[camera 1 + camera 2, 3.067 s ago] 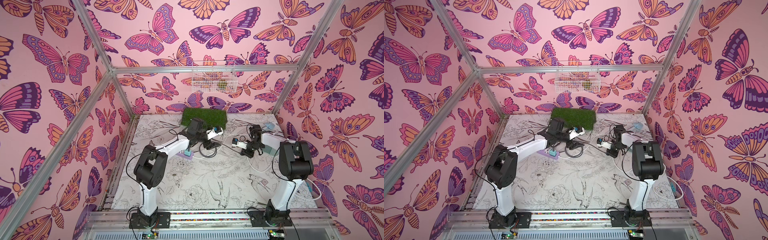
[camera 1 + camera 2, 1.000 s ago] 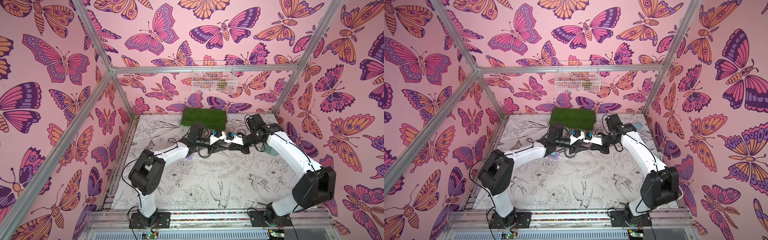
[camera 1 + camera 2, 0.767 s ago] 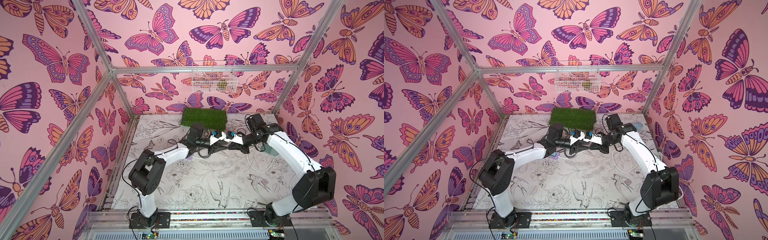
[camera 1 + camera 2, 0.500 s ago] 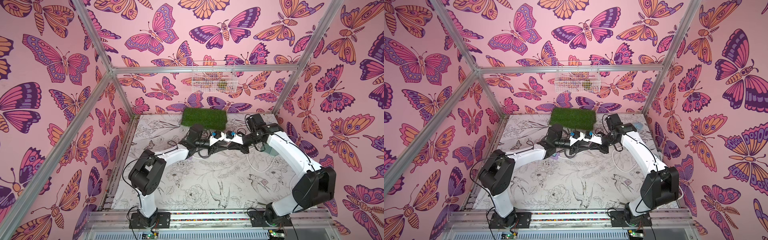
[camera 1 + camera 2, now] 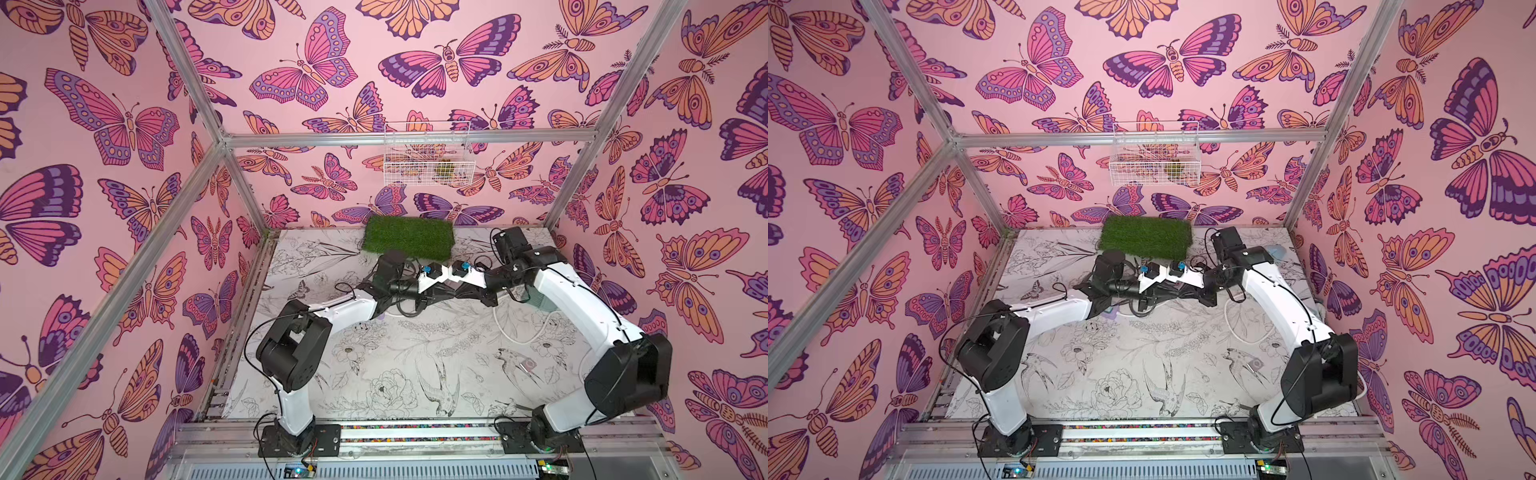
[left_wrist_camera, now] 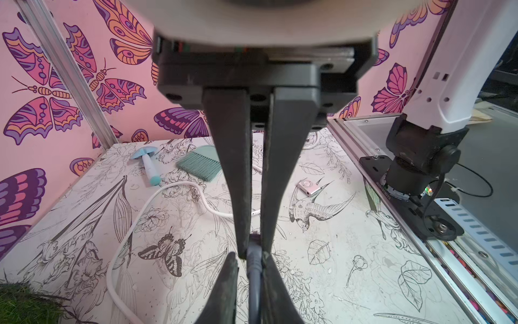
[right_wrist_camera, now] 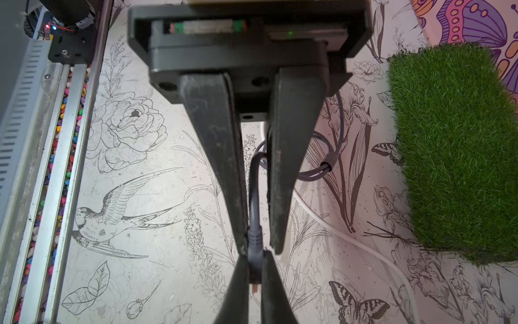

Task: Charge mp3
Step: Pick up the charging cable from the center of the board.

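Both grippers meet tip to tip above the table in front of the grass mat [image 5: 409, 239]. A dark grey cable [image 7: 253, 196] runs between the right gripper's fingers, and my right gripper [image 7: 259, 249] is shut on it just behind the plug. My left gripper [image 6: 253, 251] faces it and is shut on the plug end [image 7: 255, 269]. In both top views the left gripper [image 5: 449, 291] and right gripper [image 5: 1179, 291] touch noses. The small pink mp3 [image 6: 308, 187] lies flat on the table near the right arm's base, well away from both grippers.
A white cable [image 6: 157, 196] snakes across the table. A teal brush [image 6: 201, 165] and a teal mushroom-shaped tool [image 6: 148, 165] lie by the right wall. The grey cable's coil [image 7: 316, 174] rests beside the mat. A wire basket [image 5: 428, 162] hangs on the back wall.
Three seconds ago the arms were apart; the right arm has since stretched across to meet the left. In the last second the left jaws have closed on the plug.
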Motion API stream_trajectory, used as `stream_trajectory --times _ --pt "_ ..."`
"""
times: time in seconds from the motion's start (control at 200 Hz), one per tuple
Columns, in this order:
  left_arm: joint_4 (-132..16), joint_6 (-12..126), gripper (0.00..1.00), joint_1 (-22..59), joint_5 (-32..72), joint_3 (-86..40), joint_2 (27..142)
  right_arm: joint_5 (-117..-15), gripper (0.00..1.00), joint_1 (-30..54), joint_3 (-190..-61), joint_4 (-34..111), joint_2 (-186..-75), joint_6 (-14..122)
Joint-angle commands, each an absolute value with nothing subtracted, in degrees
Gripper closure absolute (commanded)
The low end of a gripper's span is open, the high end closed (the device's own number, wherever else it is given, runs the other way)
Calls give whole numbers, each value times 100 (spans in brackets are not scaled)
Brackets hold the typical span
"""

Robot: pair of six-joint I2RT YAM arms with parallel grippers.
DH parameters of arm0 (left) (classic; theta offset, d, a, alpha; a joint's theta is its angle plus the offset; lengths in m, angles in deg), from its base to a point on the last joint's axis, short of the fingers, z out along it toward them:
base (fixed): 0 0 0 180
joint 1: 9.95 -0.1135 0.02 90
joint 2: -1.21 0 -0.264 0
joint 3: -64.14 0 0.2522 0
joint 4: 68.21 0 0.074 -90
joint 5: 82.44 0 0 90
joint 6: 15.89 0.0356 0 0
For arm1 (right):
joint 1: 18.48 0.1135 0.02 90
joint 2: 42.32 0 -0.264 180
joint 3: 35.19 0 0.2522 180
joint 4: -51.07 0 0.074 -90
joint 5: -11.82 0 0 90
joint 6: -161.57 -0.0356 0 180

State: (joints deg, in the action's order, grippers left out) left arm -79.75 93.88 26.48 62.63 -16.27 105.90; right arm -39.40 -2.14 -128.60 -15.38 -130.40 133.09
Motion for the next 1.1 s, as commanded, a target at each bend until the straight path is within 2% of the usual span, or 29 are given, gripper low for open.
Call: stream_trajectory --times 0.0,0.215,0.315,0.521,0.561,0.656,0.691,0.746,0.756,0.766,0.881,0.996,1.096 --pt "-7985 9268 84 2731 6210 -1578 10465 -3679 100 -55 -12860 -1520 -12934 13174" --pt "-8558 8807 78 2734 6173 -1519 10510 -3665 100 -21 -12805 -1403 -12934 13076" --pt "-8573 8747 79 2735 6228 -1569 10570 -3641 100 -20 -12796 -1347 -12925 13005" --pt "-8527 8839 100 2733 6276 -1537 10590 -3549 100 -14 -12748 -1077 -12859 12765" --pt "-8515 8874 100 2734 6253 -1519 10580 -3582 93 -13 -12736 -1009 -12850 12684" --pt "-8486 8953 100 2715 6150 -1469 10525 -3754 64 -11 -12628 -726 -12799 12246" --pt "-8486 8979 100 2694 6108 -1437 10504 -3845 43 -14 -12567 -616 -12755 12013" --pt "-8493 9023 100 2639 6044 -1360 10447 -4060 19 -38 -12484 -472 -12661 11486" --pt "-8501 9020 100 2623 6033 -1336 10433 -4084 6 -48 -12463 -449 -12646 11401" --pt "-8516 9020 100 2610 6019 -1324 10427 -4090 1 -58 -12445 -432 -12626 11325" --pt "-8823 8913 100 2385 5895 -1061 10279 -4389 1 -264 -11999 -203 -12224 10387" --pt "-8991 8909 100 2141 5795 -833 10086 -5360 1 -365 -11222 157 -11477 9535" --pt "-8919 9097 100 2004 5744 -691 9955 -6006 1 -781 -10655 90 -10853 9474"
